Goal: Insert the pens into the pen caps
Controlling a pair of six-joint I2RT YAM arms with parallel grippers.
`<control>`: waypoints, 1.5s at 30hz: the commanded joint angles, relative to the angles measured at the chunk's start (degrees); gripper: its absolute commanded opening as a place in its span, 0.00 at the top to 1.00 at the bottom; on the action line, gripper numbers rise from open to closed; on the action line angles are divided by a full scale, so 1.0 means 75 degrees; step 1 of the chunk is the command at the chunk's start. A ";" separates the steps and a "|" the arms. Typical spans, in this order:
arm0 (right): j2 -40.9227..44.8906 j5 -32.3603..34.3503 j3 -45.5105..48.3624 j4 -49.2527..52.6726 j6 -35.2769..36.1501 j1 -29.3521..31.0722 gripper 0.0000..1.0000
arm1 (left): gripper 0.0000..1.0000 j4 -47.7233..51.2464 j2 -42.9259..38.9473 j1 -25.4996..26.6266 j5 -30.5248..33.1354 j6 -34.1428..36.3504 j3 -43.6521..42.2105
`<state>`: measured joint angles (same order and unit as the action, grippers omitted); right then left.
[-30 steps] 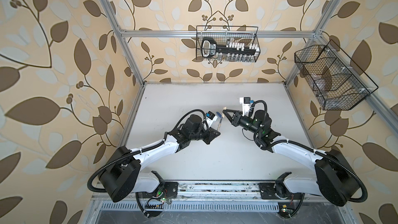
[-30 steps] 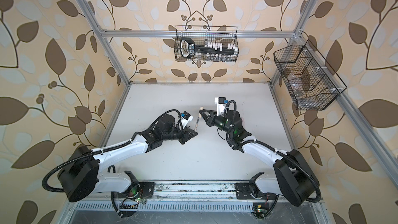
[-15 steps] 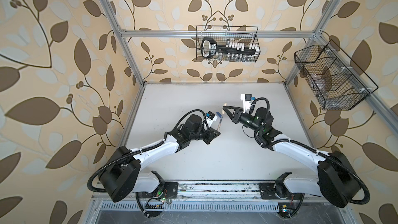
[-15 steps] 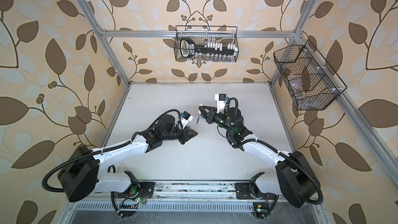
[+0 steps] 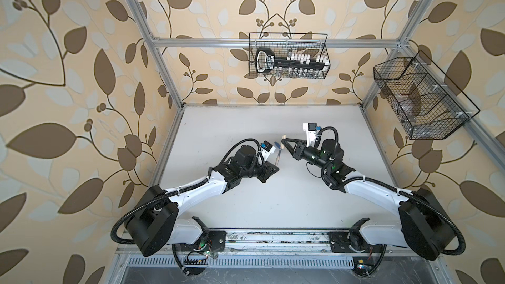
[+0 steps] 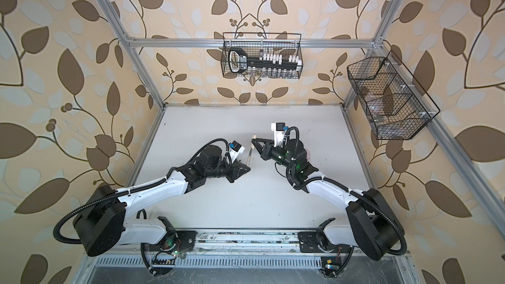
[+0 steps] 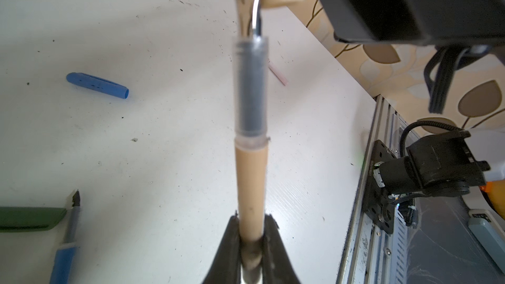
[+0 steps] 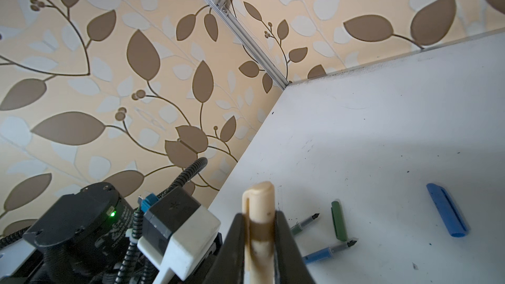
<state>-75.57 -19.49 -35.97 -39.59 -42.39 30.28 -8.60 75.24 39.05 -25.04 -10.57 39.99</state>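
Both arms are over the white table (image 5: pixel 246 209) and, in both top views, they meet a touch toward 12 o'clock from its centre. The left gripper (image 7: pixel 251 222) reaches in from 7 o'clock. Its jaws are pressed tight on the tail of the tan pen (image 7: pixel 250 181), pinching it clear of the surface, and the pen's grey grip section and nib lead toward 12 o'clock.

Coming in from 4 o'clock is the right gripper (image 8: pixel 259 217), fingers aimed toward 10 o'clock. It's clamped on the tan cap (image 8: pixel 259 200), whose rounded closed end stands clear of the fingertips. In the left wrist view the nib sits right at the rim of the cap's other end. Whether it has gone in, I cannot tell, but the grey section is fully outside.

Down on the table, the blue cap (image 8: pixel 448 210) lies on its own, well apart from the rest. The green cap (image 8: pixel 338 221) rests between the green pen (image 8: pixel 303 224) and the nib of the blue pen (image 8: pixel 328 251), just beside that nib. A pale pink piece (image 7: pixel 277 73) peeks out behind the held pen. It could be a pen or a cap, too hidden to say.
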 commanded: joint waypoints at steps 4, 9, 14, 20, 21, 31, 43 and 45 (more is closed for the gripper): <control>-0.0073 0.0058 0.0287 -0.0507 -0.0182 0.0113 0.83 | 0.85 -0.0254 -0.0250 0.0055 -0.0073 0.0123 0.0141; 0.0138 0.0202 0.0240 -0.0326 -0.0047 0.0056 0.83 | 0.85 -0.0259 -0.0225 0.0057 -0.0084 0.0120 0.0141; 0.0208 0.0086 -0.0167 -0.0095 0.0142 -0.0045 0.83 | 0.86 -0.0248 -0.0235 0.0061 -0.0086 0.0132 0.0141; 0.0199 -0.0018 -0.0466 0.0043 0.0273 -0.0077 0.83 | 0.85 -0.0248 -0.0212 0.0062 -0.0084 0.0131 0.0153; 0.0197 -0.0016 -0.0477 0.0031 0.0274 -0.0074 0.83 | 0.86 -0.0246 -0.0212 0.0055 -0.0084 0.0127 0.0153; -0.0077 -0.0171 -0.0448 -0.0132 0.0146 -0.0027 0.83 | 0.86 -0.0270 -0.0247 0.0055 -0.0083 0.0121 0.0132; -0.0086 -0.0074 -0.0141 -0.0123 0.0110 0.0051 0.83 | 0.85 -0.0292 -0.0259 0.0061 -0.0101 0.0108 0.0126; -0.0127 -0.0084 -0.0126 -0.0135 0.0095 0.0043 0.83 | 0.86 -0.0295 -0.0291 0.0056 -0.0095 0.0098 0.0118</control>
<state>-76.53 -19.97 -37.89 -39.24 -41.32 30.28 -8.75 75.24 39.07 -25.06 -10.57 39.99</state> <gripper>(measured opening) 0.172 0.147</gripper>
